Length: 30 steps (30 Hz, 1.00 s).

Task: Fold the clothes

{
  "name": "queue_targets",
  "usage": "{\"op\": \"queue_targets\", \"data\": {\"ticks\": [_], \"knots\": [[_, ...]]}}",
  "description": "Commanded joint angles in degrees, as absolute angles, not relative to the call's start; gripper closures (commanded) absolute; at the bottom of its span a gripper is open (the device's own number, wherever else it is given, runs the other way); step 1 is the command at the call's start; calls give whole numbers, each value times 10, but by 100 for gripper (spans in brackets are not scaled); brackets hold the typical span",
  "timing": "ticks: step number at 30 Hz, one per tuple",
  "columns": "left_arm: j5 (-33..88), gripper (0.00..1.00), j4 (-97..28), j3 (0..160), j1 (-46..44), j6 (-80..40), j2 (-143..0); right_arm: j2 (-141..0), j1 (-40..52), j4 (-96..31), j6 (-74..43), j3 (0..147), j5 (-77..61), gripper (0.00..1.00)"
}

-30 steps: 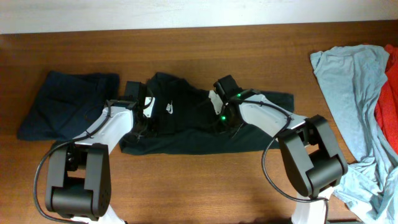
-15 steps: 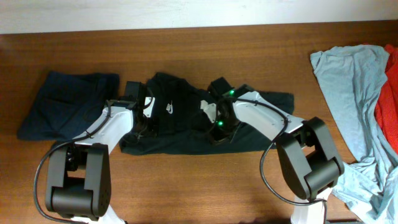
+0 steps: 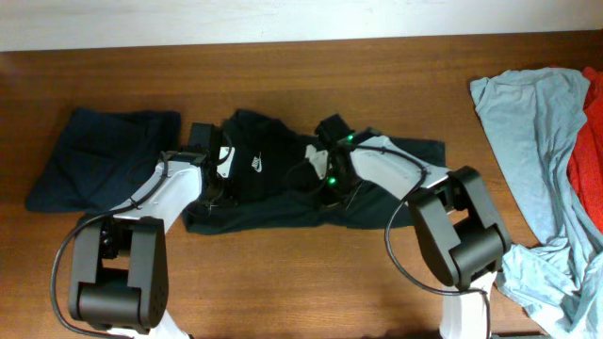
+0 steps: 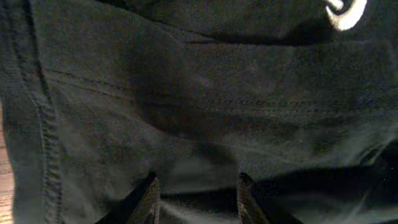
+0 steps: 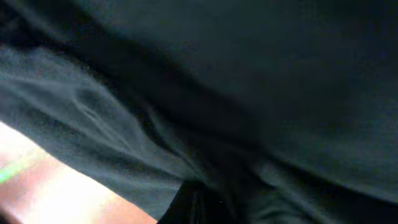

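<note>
The black T-shirt (image 3: 283, 202) lies bunched across the table's middle, its white chest logo (image 3: 256, 167) facing up. My left gripper (image 3: 215, 191) is down on the shirt's left part, just below the logo. In the left wrist view its fingers (image 4: 198, 199) are part open with black cloth (image 4: 205, 112) lying between them; the logo (image 4: 345, 12) shows at the top right. My right gripper (image 3: 331, 195) is on the shirt's middle near its lower edge. In the right wrist view its dark fingers (image 5: 196, 205) are together among folds of the shirt (image 5: 249, 93).
A folded dark-navy garment (image 3: 104, 155) lies at the left, next to the left arm. A light-blue garment (image 3: 528, 122) and a red one (image 3: 589, 141) lie heaped at the right edge. Bare wooden table (image 3: 283, 75) shows behind; its surface shows in the right wrist view (image 5: 37, 180).
My right gripper has moved left and toward the shirt's lower edge. The left arm has not moved.
</note>
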<state>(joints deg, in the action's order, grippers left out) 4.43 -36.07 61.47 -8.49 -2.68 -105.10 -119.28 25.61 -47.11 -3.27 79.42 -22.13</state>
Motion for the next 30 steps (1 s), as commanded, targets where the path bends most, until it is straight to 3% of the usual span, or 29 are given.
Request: {"op": "queue_targets", "data": {"ticks": [1, 16, 18, 25, 30], "knots": [[36, 59, -360, 607, -81, -30, -1050, -1202, 228, -461, -39, 808, -150, 96], [36, 59, -360, 607, -81, -30, -1050, -1195, 185, -492, -33, 846, -143, 91], [36, 59, -360, 607, -81, -30, -1050, -1195, 185, -491, -32, 846, -143, 86], [36, 59, -360, 607, -81, -30, -1050, -1195, 173, -411, -35, 851, -147, 86], [36, 59, -360, 607, -81, -27, -1050, -1194, 151, -470, -35, 893, -148, 87]]}}
